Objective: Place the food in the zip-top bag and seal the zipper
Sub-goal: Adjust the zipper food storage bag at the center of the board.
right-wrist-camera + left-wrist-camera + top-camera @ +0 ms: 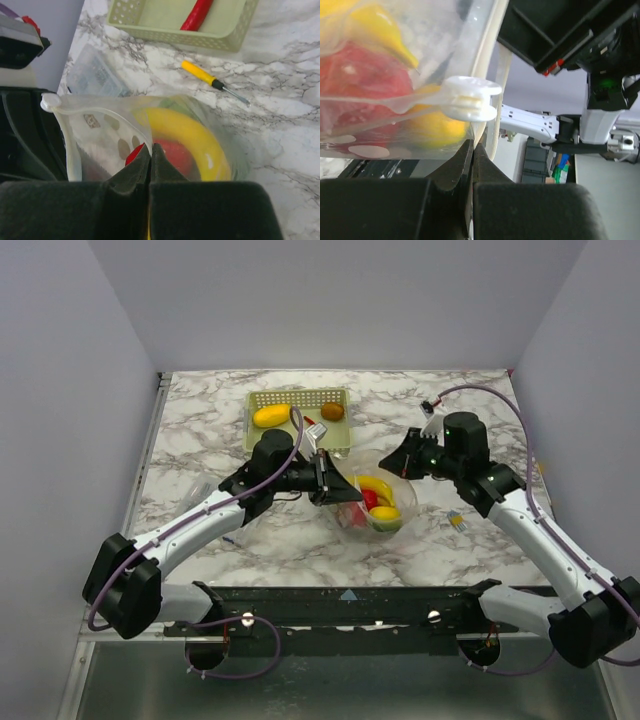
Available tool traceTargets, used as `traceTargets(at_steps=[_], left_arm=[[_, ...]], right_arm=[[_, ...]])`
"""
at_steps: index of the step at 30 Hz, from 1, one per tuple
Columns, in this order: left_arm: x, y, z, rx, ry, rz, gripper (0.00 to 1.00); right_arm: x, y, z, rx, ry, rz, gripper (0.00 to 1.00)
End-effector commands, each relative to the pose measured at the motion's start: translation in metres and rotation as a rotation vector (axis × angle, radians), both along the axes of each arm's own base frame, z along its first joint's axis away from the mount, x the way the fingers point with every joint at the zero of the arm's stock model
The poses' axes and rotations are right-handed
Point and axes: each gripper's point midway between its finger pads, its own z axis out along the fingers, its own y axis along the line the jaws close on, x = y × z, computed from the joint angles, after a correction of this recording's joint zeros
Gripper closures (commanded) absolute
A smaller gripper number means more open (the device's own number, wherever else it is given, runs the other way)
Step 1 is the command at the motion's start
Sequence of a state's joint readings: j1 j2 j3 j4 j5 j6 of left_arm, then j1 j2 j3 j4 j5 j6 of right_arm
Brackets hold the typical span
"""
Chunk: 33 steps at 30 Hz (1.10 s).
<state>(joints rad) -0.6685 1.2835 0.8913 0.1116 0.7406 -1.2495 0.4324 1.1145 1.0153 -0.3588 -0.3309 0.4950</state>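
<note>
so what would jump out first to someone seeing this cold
The clear zip-top bag at mid-table, pinched from both sides by the left hand and right hand, with a yellow banana and a red fruit showing through it. Behind it, the yellow-green basket holds a few bright pieces; a white slider sits on the bag's mouth edge.

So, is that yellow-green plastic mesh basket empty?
No, a yellow oval toy fruit and a brown round one lie in the basket.
</note>
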Motion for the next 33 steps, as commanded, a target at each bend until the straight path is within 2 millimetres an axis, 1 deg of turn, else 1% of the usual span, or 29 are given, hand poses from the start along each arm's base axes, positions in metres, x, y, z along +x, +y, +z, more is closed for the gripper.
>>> traceTargets(at_steps=[1,3,6,8,10,12,15,17,20,22,26,27,29,30,31,32,33], left_arm=[[0.018,0.003,-0.013,-0.001,0.007,0.077,1.00],[0.021,0.005,-0.011,0.001,-0.007,0.102,1.00],[0.025,0.008,-0.004,-0.007,-0.029,0.134,1.00],[0.025,0.009,0.003,-0.022,-0.036,0.150,1.00],[0.025,0.012,0.010,-0.035,-0.055,0.167,1.00],[0.028,0.014,0.014,-0.025,-0.083,0.186,1.00],[0.036,0.019,0.005,-0.012,-0.070,0.206,1.00],[0.038,0.021,-0.001,-0.027,-0.054,0.211,1.00],[0.039,0.020,-0.010,-0.024,-0.040,0.204,1.00],[0.039,0.020,-0.014,-0.022,-0.033,0.202,1.00],[0.042,0.021,-0.021,-0.017,-0.029,0.202,1.00],[0.042,0.021,-0.022,-0.018,-0.029,0.200,1.00],[0.040,0.021,-0.023,-0.016,-0.026,0.193,1.00],[0.040,0.022,-0.020,-0.019,-0.038,0.192,1.00],[0.039,0.023,-0.017,-0.018,-0.047,0.193,1.00],[0.037,0.025,-0.009,-0.022,-0.059,0.194,1.00],[0.035,0.026,-0.001,-0.035,-0.067,0.191,1.00]], right_arm=[[-0.020,0.015,-0.022,-0.010,0.031,0.114,0.98],[-0.026,0.022,-0.017,-0.001,0.024,0.145,0.97],[-0.035,0.037,0.003,0.023,-0.005,0.203,0.97],[-0.037,0.046,0.011,0.022,-0.011,0.223,0.97],[-0.038,0.052,0.014,0.002,-0.016,0.224,0.97],[-0.037,0.055,0.010,-0.018,-0.017,0.218,0.97],[-0.028,0.048,-0.008,-0.069,-0.006,0.168,0.96],[-0.027,0.045,-0.021,-0.095,0.009,0.156,0.95],[-0.032,0.047,-0.026,-0.093,0.028,0.179,0.93],[-0.034,0.049,-0.022,-0.089,0.028,0.192,0.91],[-0.037,0.049,-0.006,-0.095,0.012,0.216,0.85],[-0.037,0.048,-0.004,-0.105,0.009,0.217,0.85],[-0.035,0.044,-0.003,-0.133,0.008,0.205,0.96],[-0.033,0.042,-0.001,-0.144,0.008,0.197,0.99],[-0.032,0.042,0.002,-0.149,0.008,0.189,0.99],[-0.031,0.041,0.007,-0.151,0.004,0.176,0.99],[-0.029,0.040,0.016,-0.147,0.000,0.159,0.99]])
